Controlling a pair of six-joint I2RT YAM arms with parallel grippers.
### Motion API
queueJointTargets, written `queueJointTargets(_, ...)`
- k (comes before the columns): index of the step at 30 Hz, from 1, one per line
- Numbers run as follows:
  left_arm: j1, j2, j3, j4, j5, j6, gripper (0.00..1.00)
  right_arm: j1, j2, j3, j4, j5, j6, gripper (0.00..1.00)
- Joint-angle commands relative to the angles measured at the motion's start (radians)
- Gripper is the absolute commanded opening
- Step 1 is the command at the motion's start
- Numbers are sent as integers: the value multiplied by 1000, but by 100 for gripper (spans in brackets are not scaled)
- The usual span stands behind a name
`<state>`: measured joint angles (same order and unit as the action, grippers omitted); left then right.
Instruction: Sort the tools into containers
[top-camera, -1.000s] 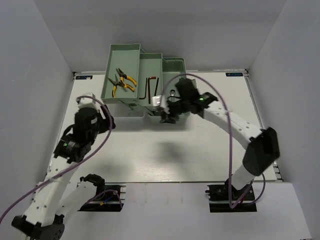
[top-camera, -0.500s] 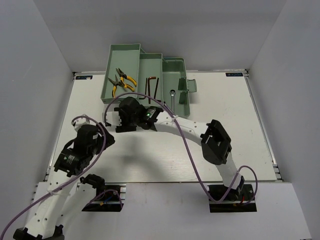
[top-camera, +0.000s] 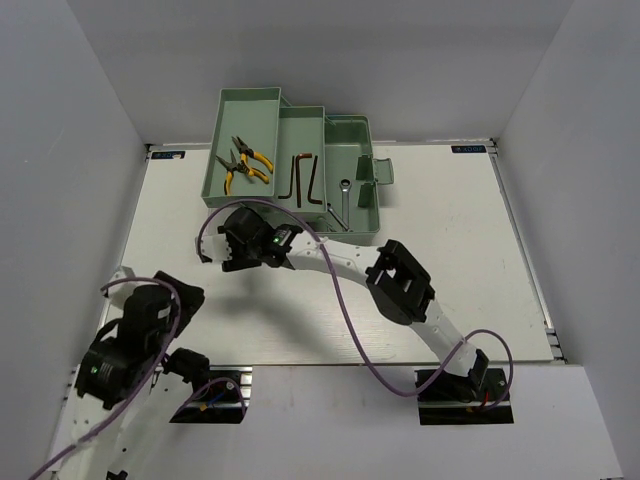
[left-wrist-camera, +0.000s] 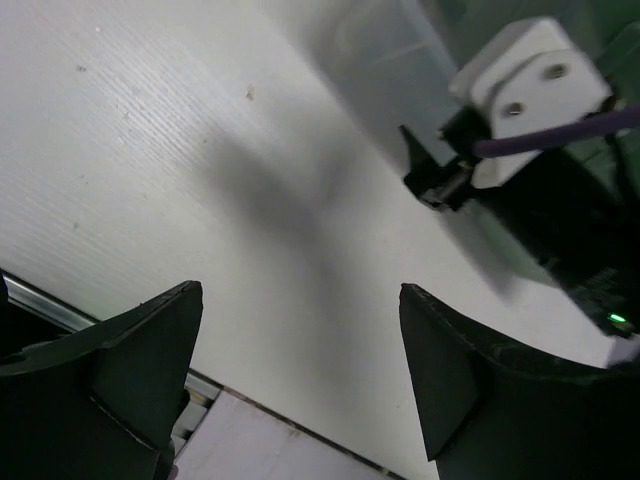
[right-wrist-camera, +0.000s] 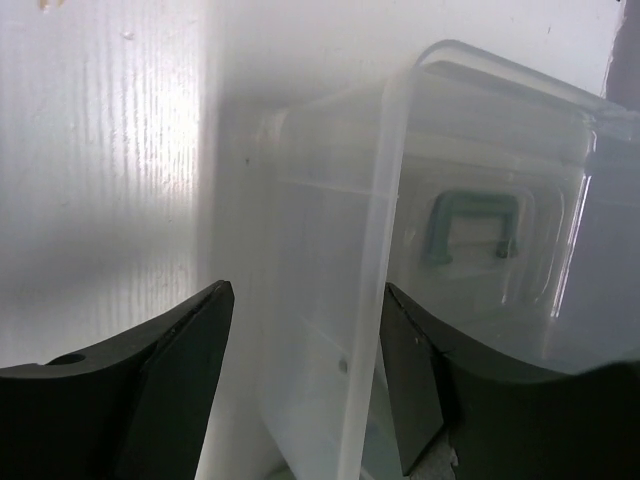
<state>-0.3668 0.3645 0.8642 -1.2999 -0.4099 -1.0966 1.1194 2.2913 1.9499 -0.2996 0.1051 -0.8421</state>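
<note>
Between the dark fingers (right-wrist-camera: 180, 380) of the right gripper (right-wrist-camera: 308, 300), which stand well apart, runs an edge of the clear lid (right-wrist-camera: 480, 170). The edge passes close by one finger. Whether it touches I cannot tell, but nothing is clamped. A pale green handle (right-wrist-camera: 470, 225) shows through the clear plastic. From above, this gripper sits low over the tabletop (top-camera: 450, 260), just in front of the left end of the pale green toolbox (top-camera: 365, 228), with its arm stretched across from the right.

The left gripper (left-wrist-camera: 300, 330) is spread wide with nothing between its fingers. It hangs over the tabletop at the near left, well apart from the toolbox.

The two pliers (top-camera: 243, 163) lie in the far-left tray and the hex keys (top-camera: 305, 180) in the middle tray. The wrench (top-camera: 343, 196) is in the box's main compartment beside them.
</note>
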Motion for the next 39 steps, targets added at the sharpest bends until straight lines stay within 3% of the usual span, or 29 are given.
queueJointTargets(1,-3,-38,45,-107,-84,-97,89,-1,32,56,63,16,-15,65)
queueJointTargets(4,-3,-48,45,-107,-53,-83,89,-7,65,73,73,24,-25,63)
queueJointTargets(6,-3,-39,33,-107,-44,-83,89,-9,76,76,71,13,-29,51)
queueJointTargets(7,-3,-26,24,-107,-44,-83,89,-10,76,76,59,12,-26,35)
queueJointTargets(11,-3,36,-11,-53,-4,-92,92,-18,54,86,34,-8,-8,8)
queueJointTargets(13,-3,63,-72,32,55,-92,93,-23,27,84,27,-15,-6,0)
queueJointTargets(16,-3,125,-175,140,157,-92,93,-29,-28,86,1,-25,6,0)
queueJointTargets(20,-3,192,-327,406,301,-92,93,-40,-98,98,-27,-39,37,0)
queueJointTargets(24,-3,278,-479,644,373,-137,89,-47,-156,113,-45,-48,73,0)
queueJointTargets(27,-3,367,-511,783,393,-161,88,-52,-206,119,-52,-50,89,0)
queueJointTargets(30,-3,422,-521,878,405,-170,79,-59,-233,142,-59,-53,110,0)
queueJointTargets(35,6,536,-533,958,405,-207,52,-69,-269,173,-91,-70,144,0)
queueJointTargets(39,6,585,-563,1028,414,-249,51,-75,-294,181,-118,-79,169,0)
